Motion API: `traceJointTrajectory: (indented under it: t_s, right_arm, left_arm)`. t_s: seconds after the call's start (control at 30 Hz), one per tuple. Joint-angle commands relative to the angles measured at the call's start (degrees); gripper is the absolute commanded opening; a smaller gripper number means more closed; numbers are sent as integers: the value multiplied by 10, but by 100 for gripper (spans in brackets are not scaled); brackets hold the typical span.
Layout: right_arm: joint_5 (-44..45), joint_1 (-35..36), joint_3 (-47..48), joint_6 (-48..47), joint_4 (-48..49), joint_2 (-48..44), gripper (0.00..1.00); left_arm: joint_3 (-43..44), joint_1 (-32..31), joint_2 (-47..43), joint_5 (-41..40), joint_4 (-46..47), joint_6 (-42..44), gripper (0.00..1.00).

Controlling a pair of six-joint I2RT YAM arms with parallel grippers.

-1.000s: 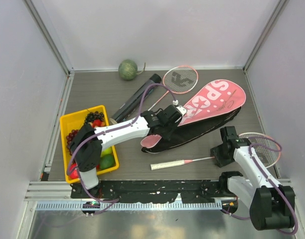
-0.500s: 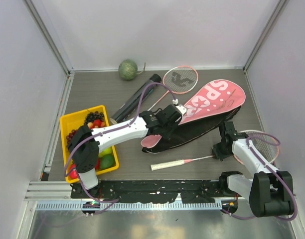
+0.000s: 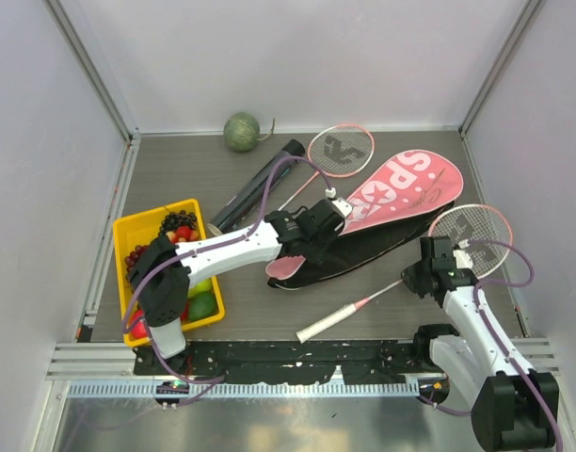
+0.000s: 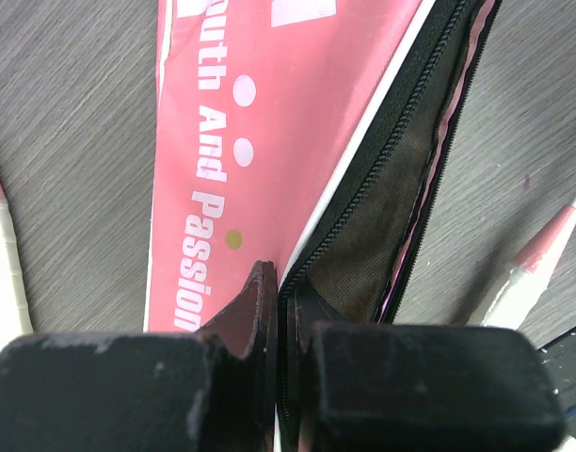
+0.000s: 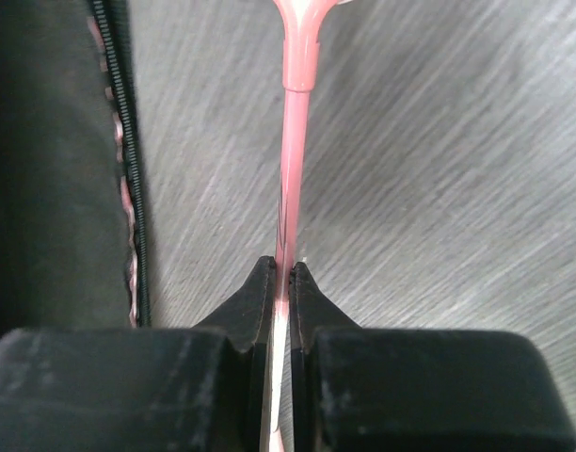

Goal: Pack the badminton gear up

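Loading of the first racket into the pink bag looks to be the step in hand. The right tool is pressed together on the racket's thin pink shaft, near the head, and the white handle trails toward the near edge of the table. The left tool pinches the bag's zip edge at its narrow end, so the mouth is parted and the dark lining shows.

To do this well, the racket should lie along the bag, head toward the wide end, and slide in low under the flap. So slim a shaft may pivot in the pinch, so slow moves suit. A higher lift of the flap would help. The second racket and the black tube lie farther back, unpacked.
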Motion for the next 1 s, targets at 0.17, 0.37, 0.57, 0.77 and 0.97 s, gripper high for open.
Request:
traceJointTrajectory:
  t_s: [0.17,0.37,0.57,0.77,0.97]
  right_arm:
    - [-63,2,15,-82,66,9,5]
    - [-126,2,11,-105,99,58,5]
    - [-140,3,19,-115,127,110,5]
    - [-160,3,21,-115,155,110,5]
    - [-201,3,51,-146,184,129,5]
  left_arm:
    - [-35,-1,-17,-44,77,-42,0]
    - [-74,-3,-36,-36,127,-85,0]
    - [-80,-22,-31,-37,148,-71,0]
    - [-90,-33,-34,-36,163,-61,0]
    - [-135,-47,-56,-35,209,-33,0]
